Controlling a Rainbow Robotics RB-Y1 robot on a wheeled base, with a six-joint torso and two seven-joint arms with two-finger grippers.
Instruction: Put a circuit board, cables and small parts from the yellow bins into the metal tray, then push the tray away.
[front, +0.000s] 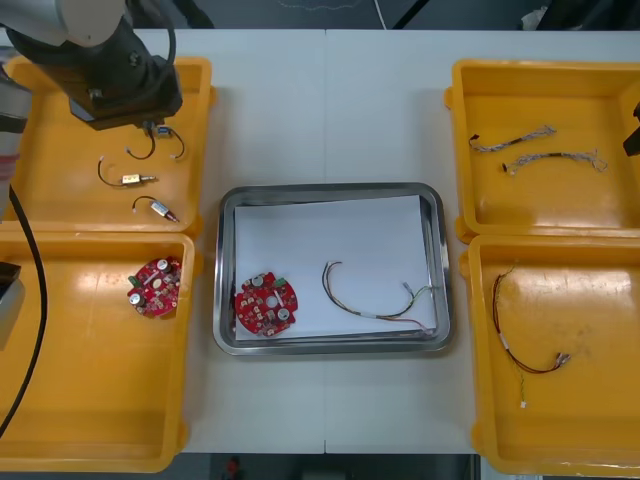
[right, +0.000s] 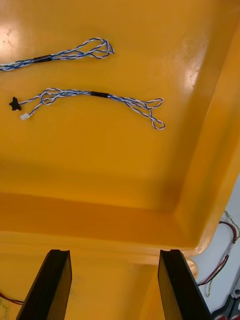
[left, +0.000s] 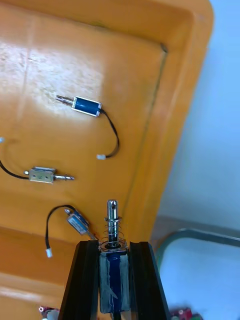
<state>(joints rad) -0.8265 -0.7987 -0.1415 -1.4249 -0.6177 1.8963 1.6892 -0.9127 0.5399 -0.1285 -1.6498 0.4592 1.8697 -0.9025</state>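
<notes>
Front view lays it all out: a table (front: 330, 110) with bins (front: 40, 180) at 9 and 3 o'clock and the tray (front: 330, 190) in the middle. The left arm (front: 110, 70) hangs over the 10 o'clock bin and covers its own fingers from above. In the tray a board (front: 266, 305) lies at 7 o'clock and a cable (front: 375, 300) at 4 o'clock. That leaves the 12 o'clock half free, I think for more things. Left wrist view shows the grip: the left gripper (left: 114, 247) is closed tight on a part (left: 113, 265). It pinches the blue body, with the spring pin poking out, over the bin near its tray side. Right wrist view shows the right gripper (right: 115, 255) wide apart and holding nothing, over the 2 o'clock bin's rim. Blue and white cables (right: 95, 95) lie beyond its fingers.
</notes>
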